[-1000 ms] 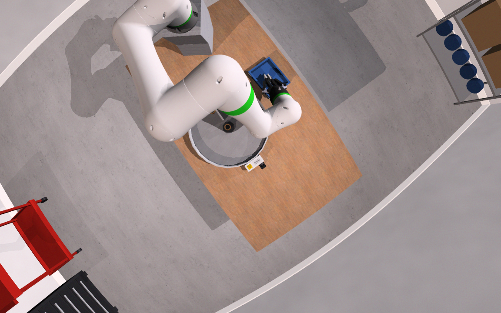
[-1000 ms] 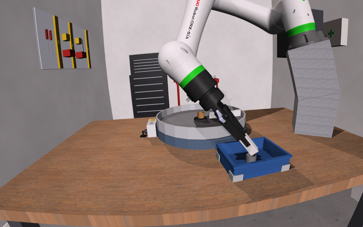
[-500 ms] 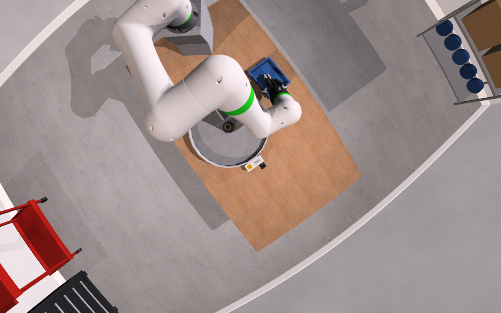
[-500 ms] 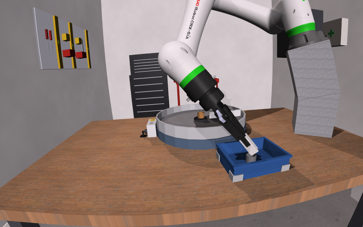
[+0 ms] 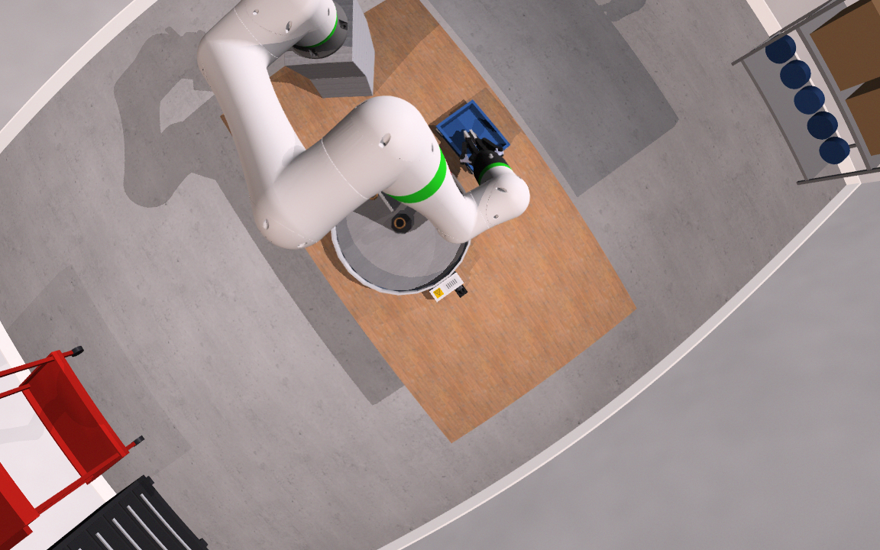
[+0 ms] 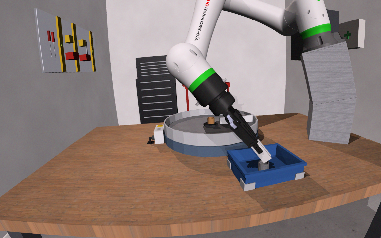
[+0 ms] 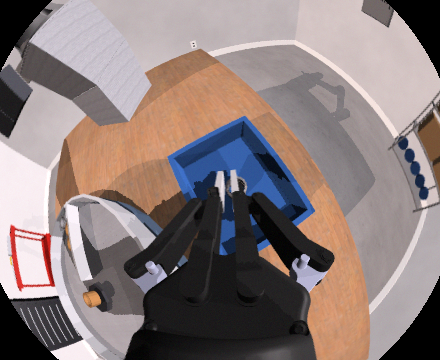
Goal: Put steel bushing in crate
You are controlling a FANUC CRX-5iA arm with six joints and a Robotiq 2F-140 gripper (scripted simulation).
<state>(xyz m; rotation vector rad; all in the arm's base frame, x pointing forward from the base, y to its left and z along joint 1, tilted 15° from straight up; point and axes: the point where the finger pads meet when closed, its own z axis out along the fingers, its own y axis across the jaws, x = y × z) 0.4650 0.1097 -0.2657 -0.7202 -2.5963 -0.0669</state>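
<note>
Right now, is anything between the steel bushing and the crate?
Nothing visible. The grey steel bushing already stands inside the blue plastic crate, right under the tips of the tool. The tan bushing is on the round grey turning table.

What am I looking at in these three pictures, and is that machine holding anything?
It is a white robot arm standing by a wooden table, ending in a black two-fingered gripper. One picture looks straight down from the ceiling, one looks across the table from the side, and the round one comes from a camera on the arm's wrist. On the table are a round turning table carrying a brown bushing, and a blue crate. A grey steel bushing stands inside the crate, right under the fingertips. The fingers are nearly together with a slim gap and grip nothing.
</note>
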